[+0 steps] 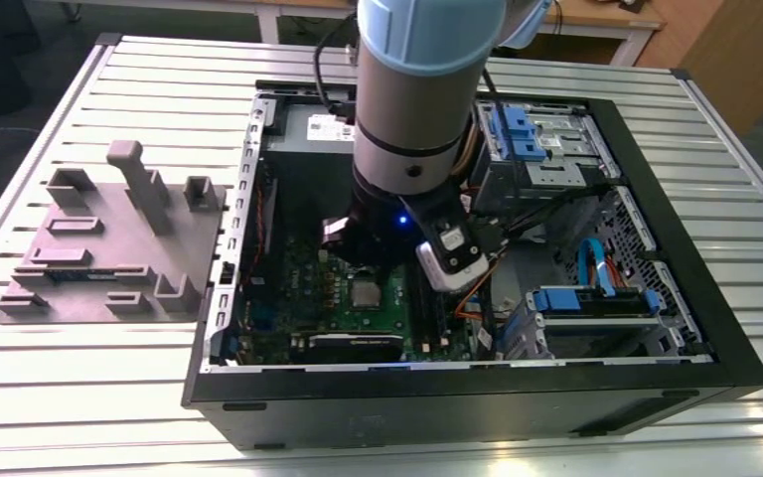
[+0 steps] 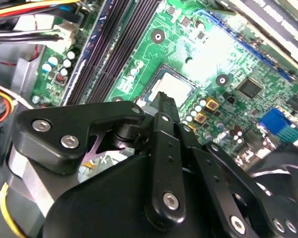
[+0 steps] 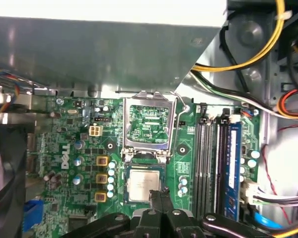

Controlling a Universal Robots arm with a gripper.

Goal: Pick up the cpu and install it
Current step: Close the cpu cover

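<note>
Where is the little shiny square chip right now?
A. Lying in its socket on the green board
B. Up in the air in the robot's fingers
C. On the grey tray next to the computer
A. In the first wrist view the cpu lies flat in the socket on the green motherboard, below the socket's open metal frame, with the gripper at its edge.

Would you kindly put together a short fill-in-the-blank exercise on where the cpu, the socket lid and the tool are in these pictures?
1. The cpu lies flat in its socket on the ____ motherboard.
2. The socket's metal lid stands ____, not clamped over the chip.
3. In the first wrist view the tips of the tool sit at the edge of the ____.
4. In the exterior view the arm reaches down into the open computer ____.

Missing words: green; open; cpu; case
</note>
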